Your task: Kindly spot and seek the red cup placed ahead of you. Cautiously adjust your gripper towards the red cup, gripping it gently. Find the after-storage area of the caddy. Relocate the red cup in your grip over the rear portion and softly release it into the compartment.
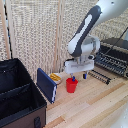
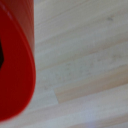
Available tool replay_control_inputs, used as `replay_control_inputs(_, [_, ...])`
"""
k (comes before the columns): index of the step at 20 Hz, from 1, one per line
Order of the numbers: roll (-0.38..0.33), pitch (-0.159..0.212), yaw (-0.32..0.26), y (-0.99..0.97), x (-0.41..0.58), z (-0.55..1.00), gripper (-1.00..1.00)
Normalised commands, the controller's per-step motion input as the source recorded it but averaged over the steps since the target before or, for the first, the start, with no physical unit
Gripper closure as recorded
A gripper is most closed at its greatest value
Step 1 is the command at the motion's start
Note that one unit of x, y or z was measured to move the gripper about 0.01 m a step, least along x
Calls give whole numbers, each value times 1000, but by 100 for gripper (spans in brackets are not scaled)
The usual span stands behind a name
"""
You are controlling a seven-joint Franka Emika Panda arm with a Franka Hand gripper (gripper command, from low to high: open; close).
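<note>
In the exterior view, the arm [image 1: 92, 30] comes down from the upper right of the frame and bends to a white head just right of centre. The gripper [image 1: 79, 77] points straight down under that head. One blue-tipped finger [image 1: 74, 78] sits at the rim of the cup [image 1: 72, 85], and the other finger [image 1: 85, 76] hangs apart, to the exterior view's right of the cup. So the fingers are spread wide, with the cup rim at one of them; whether that tip goes inside the cup or only stands in front of it is too small to tell. Nothing shows a firm hold.

The cup stands upright on the wooden table [image 1: 95, 107], near the middle of the frame. Just to its left leans a flat blue box [image 1: 46, 84], with a small white bowl of yellow food [image 1: 55, 77] beside it. The caddy [image 1: 20, 95] fills the lower left of the frame, open at the top, with a thin divider crossing its inside; it is well apart from the cup. A dark dish rack [image 1: 112, 56] sits at the right edge. A woven screen [image 1: 35, 30] closes the background.

In the wrist view, the cup [image 2: 15, 60] is a large blurred red shape filling the left side of the frame, very close to the camera. The rest is pale wood of the table [image 2: 85, 55]. The fingers cannot be made out here.
</note>
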Motion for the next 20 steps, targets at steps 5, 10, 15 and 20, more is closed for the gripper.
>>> replay_control_inputs(5, [0,-133,44,0,0,-309,-100])
replay_control_inputs(10, [0,-15,9,0,0,-84,100])
replay_control_inputs(15, [0,-13,-4,0,-13,-3,100])
replay_control_inputs(20, [0,-159,0,47,-44,65,100])
